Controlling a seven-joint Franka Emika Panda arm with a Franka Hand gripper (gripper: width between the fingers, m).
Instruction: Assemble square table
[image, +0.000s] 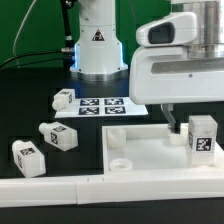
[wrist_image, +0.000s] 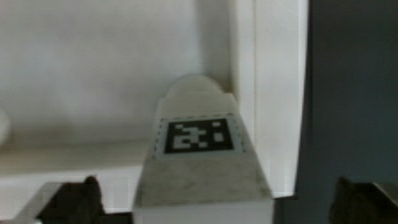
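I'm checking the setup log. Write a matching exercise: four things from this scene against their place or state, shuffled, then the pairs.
1 tabletop
2 marker board
3 upright leg
4 gripper

a open, either side of the leg
b flat near the robot base
c stands at a tabletop corner
d lies next to the long rail

Pairs: 1-d, 2-b, 3-c, 4-a
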